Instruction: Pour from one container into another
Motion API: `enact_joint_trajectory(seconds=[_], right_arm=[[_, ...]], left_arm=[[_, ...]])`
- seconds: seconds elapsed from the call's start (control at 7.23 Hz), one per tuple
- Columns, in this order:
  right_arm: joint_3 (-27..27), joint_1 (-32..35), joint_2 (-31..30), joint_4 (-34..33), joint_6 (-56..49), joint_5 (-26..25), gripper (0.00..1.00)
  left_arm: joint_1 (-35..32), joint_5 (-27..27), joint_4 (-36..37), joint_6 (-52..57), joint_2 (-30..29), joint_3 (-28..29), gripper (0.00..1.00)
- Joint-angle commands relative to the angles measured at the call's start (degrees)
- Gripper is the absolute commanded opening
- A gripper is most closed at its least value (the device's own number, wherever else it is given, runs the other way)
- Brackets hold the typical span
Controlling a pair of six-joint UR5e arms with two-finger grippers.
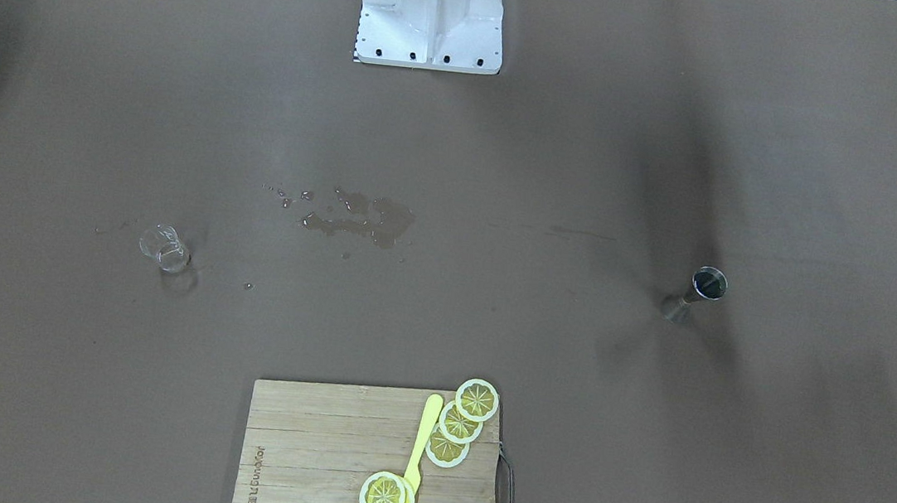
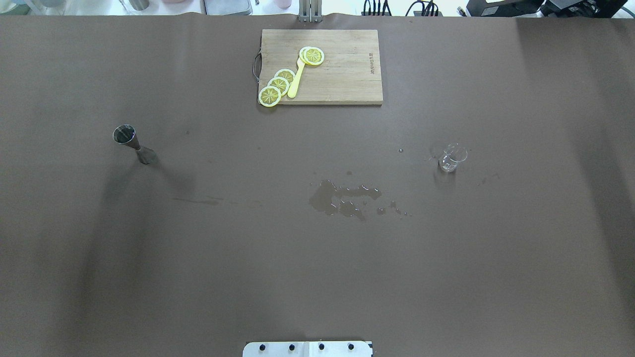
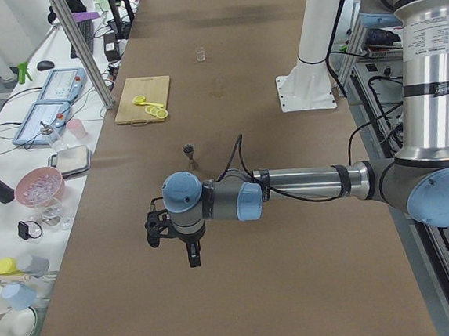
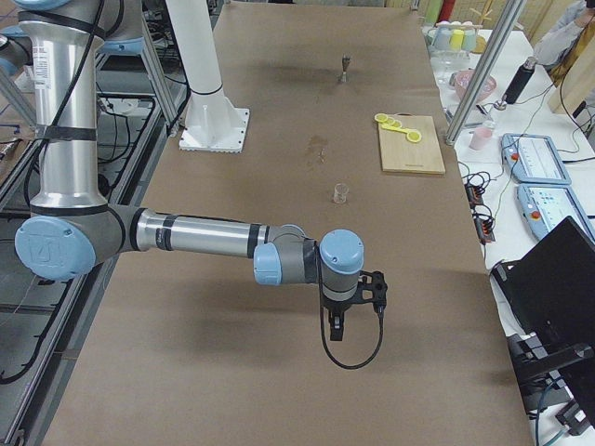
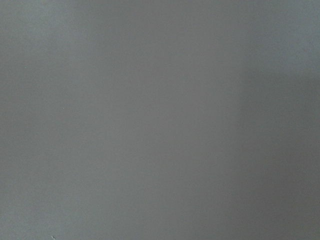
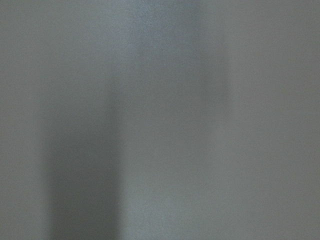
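Nothing is picked up yet, so this is all approach planning. My left arm (image 3: 289, 186) and right arm (image 4: 204, 232) hang over opposite ends of the worktop (image 2: 317, 277). They only show in the side views, so I cannot tell whether the left jaws or right jaws are open or closed. Both wrist cams show only blank brown mat.

Nearest my base is a puddle (image 2: 342, 198), glossy and ragged-edged.

Further out on my left stands the jigger (image 2: 134, 144), upright, a smooth metal hourglass. Its top cup looks dark inside (liquid or shadow, can't say). On my right, well apart from it, sits the beaker (image 2: 451, 158): small, clear glass with a pouring lip and droplets around it.

Farthest is a bamboo cutting board (image 2: 342, 74) with lemon slices (image 2: 278, 87) and a yellow knife (image 2: 296, 82).

My take:
- Grab the jigger at its narrow waist, because those cones look slippery.
- Pinch the glass gently.
- Bring the two together away from the wet patch.
- Tip slowly, with the lip right over the rim.
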Motion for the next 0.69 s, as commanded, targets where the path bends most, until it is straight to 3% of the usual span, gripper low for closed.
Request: enact_joint_trajectory(seconds=[0.0,0.55], right_arm=[[0.09,-0.05,0.0,0.0,0.0,0.07,1.0],[0.09,-0.05,-0.35,0.0,-0.61,-0.89,1.0]], left_arm=[[0.0,0.0,0.02,0.01,0.02,-0.13,0.99],[0.0,0.0,0.19,-0.08,0.02,-1.0,0.99]])
